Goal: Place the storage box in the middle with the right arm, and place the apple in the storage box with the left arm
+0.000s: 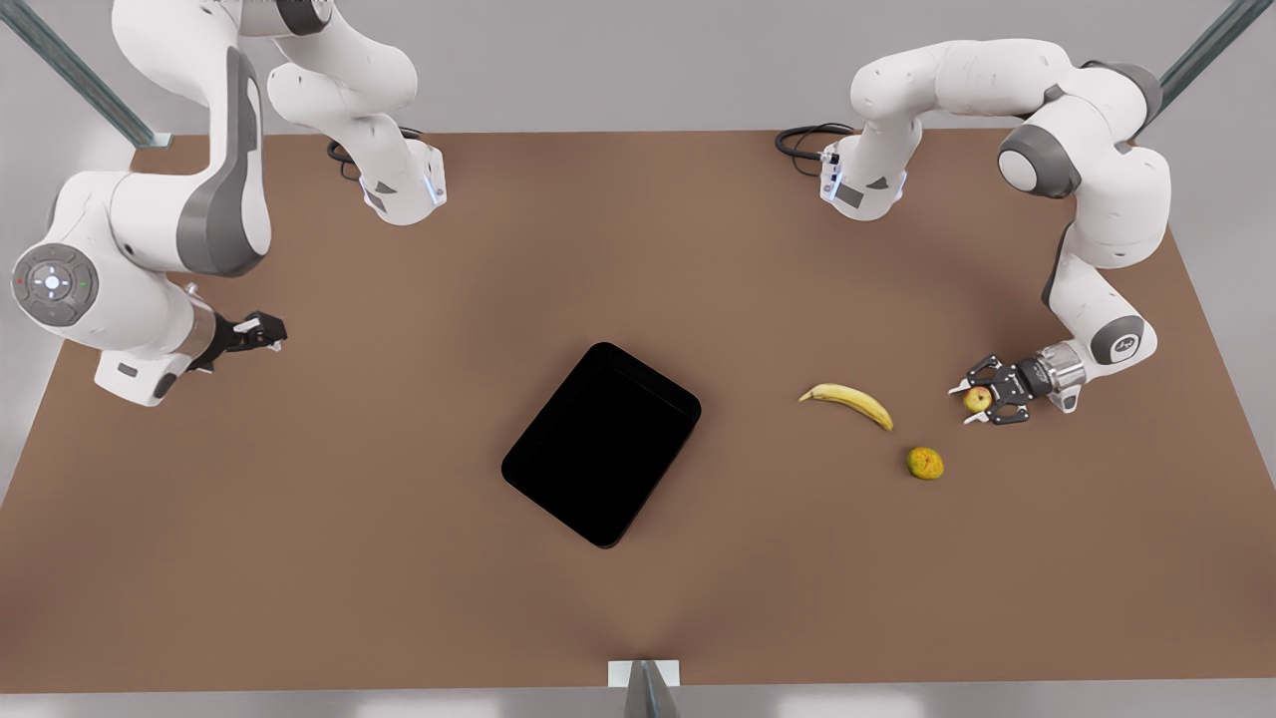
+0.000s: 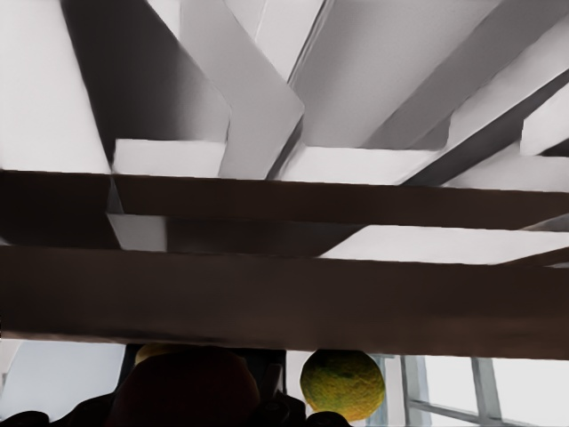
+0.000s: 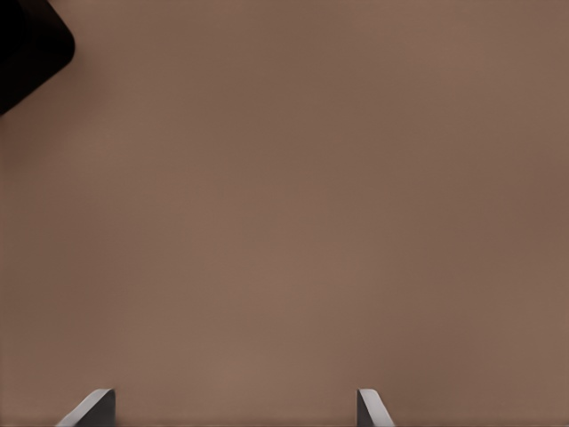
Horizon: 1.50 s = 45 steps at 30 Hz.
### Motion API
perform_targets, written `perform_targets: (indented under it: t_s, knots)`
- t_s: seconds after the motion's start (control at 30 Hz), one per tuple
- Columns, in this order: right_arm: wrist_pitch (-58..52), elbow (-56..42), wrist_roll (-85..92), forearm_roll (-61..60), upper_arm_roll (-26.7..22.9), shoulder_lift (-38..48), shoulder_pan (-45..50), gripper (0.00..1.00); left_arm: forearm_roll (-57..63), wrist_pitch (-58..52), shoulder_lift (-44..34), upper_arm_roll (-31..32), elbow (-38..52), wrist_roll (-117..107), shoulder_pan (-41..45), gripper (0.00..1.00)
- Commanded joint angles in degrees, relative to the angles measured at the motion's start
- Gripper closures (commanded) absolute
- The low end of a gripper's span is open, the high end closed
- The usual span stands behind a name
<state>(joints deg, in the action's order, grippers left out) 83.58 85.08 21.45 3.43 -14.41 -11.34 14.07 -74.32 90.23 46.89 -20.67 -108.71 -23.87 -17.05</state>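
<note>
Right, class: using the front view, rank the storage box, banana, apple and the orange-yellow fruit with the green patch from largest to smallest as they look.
1. storage box
2. banana
3. orange-yellow fruit
4. apple, between the left gripper's fingers, so partly covered; it looks only a little smaller than the orange-yellow fruit.

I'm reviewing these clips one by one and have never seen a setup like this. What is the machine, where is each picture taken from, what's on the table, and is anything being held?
These are simulator renders of two white robot arms at a brown table. The front view looks down on the whole scene; the other two come from cameras on the arms' wrists. The left gripper, on the front view's right, has its fingers around the small apple, at table level. Nearby lie a banana and an orange-yellow fruit. The black storage box sits near the middle, turned at an angle. The right gripper, on the front view's left, waits open, holding nothing.
</note>
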Motion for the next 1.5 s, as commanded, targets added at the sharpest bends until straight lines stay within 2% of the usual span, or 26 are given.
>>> perform_targets:
  t_s: [0.0,0.17,0.33,0.47,0.53,0.6,0.7,0.83,0.9,1.03,1.1,1.17,1.2,1.37,1.43,1.47]
  knots:
    - [0.0,0.0,0.1,0.0,0.0,0.0,0.0,0.00,-0.8,-0.1,-0.1,0.0,0.1,-0.2,0.0,0.68]
    - [0.2,-0.2,0.3,0.1,-0.1,-0.1,0.0,0.00,0.6,-0.1,-5.7,1.4,0.9,-5.5,0.6,0.68]
    - [0.4,-0.4,0.3,0.1,-0.4,-0.2,0.0,0.00,0.9,4.6,-11.6,1.9,1.7,-19.4,7.5,0.68]
    - [0.3,-0.3,0.4,0.1,-0.4,-0.2,0.0,0.00,1.2,10.8,-18.5,9.4,5.3,-37.0,8.6,0.68]
    - [0.4,-0.3,0.4,0.1,-0.4,-0.2,0.0,0.00,4.6,13.9,-20.7,10.6,7.2,-44.3,12.7,0.68]
    - [0.4,-0.3,0.4,0.2,-0.4,-0.2,0.0,0.00,13.2,14.4,-20.4,10.6,14.8,-53.2,20.7,0.68]
    - [0.4,-0.3,0.4,0.3,-0.5,-0.2,0.0,0.00,19.9,14.6,-19.5,10.6,22.0,-61.5,29.8,0.68]
    - [0.4,-0.3,0.4,0.1,-0.6,-0.3,-0.1,0.00,24.0,23.5,-16.1,10.6,29.1,-75.7,41.9,0.68]
    - [0.4,-0.2,0.4,0.0,-0.6,-0.4,-0.1,0.00,27.3,29.2,-11.3,10.6,35.3,-84.3,48.4,0.68]
    - [0.4,-0.1,0.4,0.0,-0.6,-0.4,-0.1,0.00,27.5,44.2,-7.9,10.6,38.1,-96.8,59.4,0.67]
    - [0.4,-0.1,0.3,-0.1,-0.6,-0.6,-0.1,0.00,27.6,47.4,-7.3,10.5,39.4,-100.2,63.2,0.67]
    - [0.4,-0.1,0.3,-0.1,-0.6,-0.6,-0.1,0.00,28.0,49.1,-6.4,10.5,39.5,-101.2,65.7,0.63]
    - [0.4,0.0,0.3,-0.1,-0.6,-0.6,-0.1,0.00,29.1,49.9,-6.0,10.5,39.5,-101.2,66.5,0.00]
    - [0.3,-0.2,0.5,-0.1,-1.1,0.0,-0.9,0.00,30.0,52.9,-5.0,10.4,39.7,-105.7,68.5,0.00]
    - [0.3,0.3,0.5,0.0,-1.0,0.9,-1.4,0.00,33.8,51.8,-5.7,10.3,39.7,-104.9,68.5,0.00]
    - [0.3,0.4,0.5,0.0,-1.1,0.9,-1.4,0.00,37.3,46.6,-6.2,10.0,39.7,-104.8,68.1,0.00]
